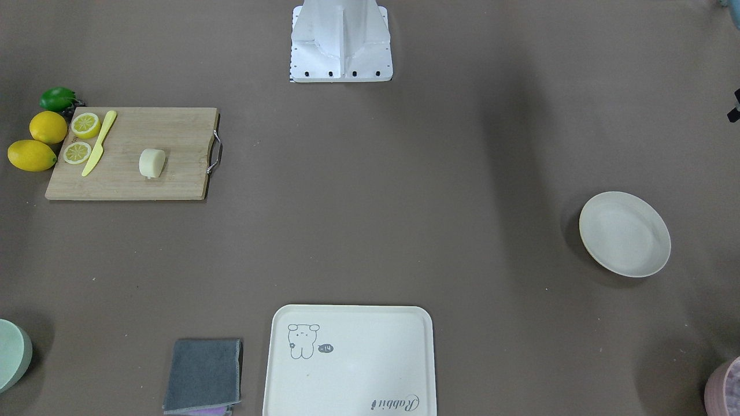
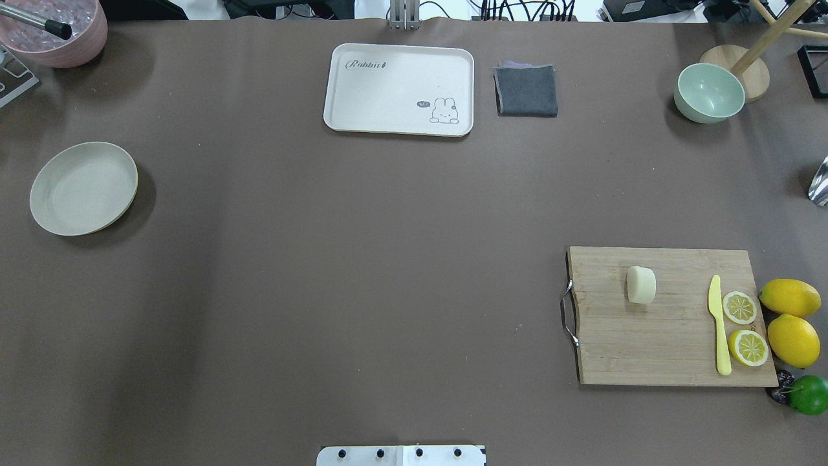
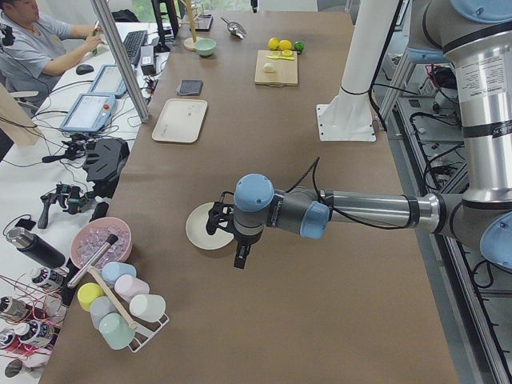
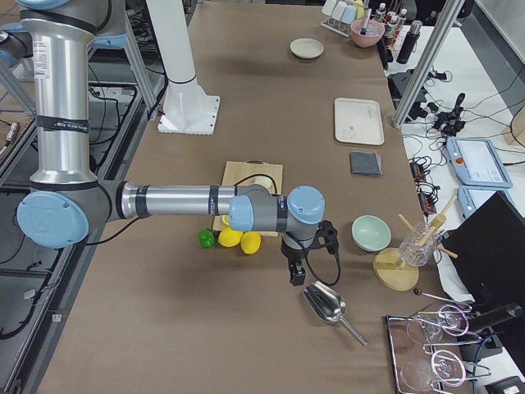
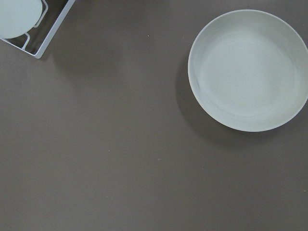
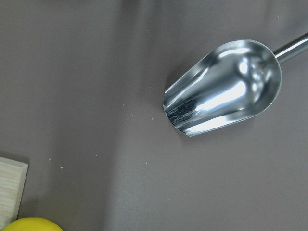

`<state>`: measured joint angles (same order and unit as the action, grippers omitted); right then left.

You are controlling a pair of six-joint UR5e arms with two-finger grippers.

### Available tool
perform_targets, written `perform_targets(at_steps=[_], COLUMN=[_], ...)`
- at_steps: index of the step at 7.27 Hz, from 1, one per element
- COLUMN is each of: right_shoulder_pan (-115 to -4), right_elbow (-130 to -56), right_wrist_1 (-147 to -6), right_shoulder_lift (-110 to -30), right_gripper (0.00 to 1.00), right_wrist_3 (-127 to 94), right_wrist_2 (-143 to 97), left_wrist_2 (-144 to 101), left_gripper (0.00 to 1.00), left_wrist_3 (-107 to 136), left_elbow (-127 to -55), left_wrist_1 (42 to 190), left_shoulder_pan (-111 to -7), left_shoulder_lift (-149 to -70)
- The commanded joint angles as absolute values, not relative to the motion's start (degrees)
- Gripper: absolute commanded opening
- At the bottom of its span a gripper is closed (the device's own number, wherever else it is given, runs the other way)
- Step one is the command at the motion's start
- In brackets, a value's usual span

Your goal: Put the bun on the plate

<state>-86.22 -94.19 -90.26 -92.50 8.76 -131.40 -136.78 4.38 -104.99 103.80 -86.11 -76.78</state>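
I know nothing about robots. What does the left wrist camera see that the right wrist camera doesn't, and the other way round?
Only the left wrist view shows the round off-white plate and the corner of a white wire rack. Only the right wrist view shows a shiny metal scoop, a corner of the pale wooden cutting board and the edge of a yellow lemon. Both show the brown table covering.

Robotics lab: left arm (image 3: 368,210), right arm (image 4: 172,199), and a person's (image 3: 28,40) desk (image 3: 20,172) with teach pendants (image 3: 86,112) and keyboard (image 3: 132,44).
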Motion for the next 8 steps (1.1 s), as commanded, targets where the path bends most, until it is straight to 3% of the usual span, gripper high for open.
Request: perform_targets(at_steps=[1,4,6,8], right_shoulder_pan=[-86.1,-86.1,-86.1,-85.9], right_elbow=[-94.1,-94.2,-94.2,-94.3], right_wrist_1=[-90.3,-90.3,-90.3,-90.3], right_shoulder_lift=[-92.5,-92.6,-92.5,-92.9], right_gripper=[1.0,1.0,1.0,1.0], right_wrist_3=[8.6,8.6,8.8,9.0], right_wrist_2=[-131.5,-131.6,-131.7,-133.5], left_wrist_2=[-136.8,-136.8,-136.8,-136.5], left_gripper=[0.97,0.92,0.97,0.97], left_wrist_3=[6.3,6.4,6.8,15.9], left_elbow=[-104.9,-103.8,-102.0,-95.0], left_wrist_1=[106.3,106.5,106.7,107.8], left_shoulder_pan=[-86.0,-85.9,-85.3,-81.0], left_shoulder_lift=[-76.5,-76.1,-77.3,-85.1])
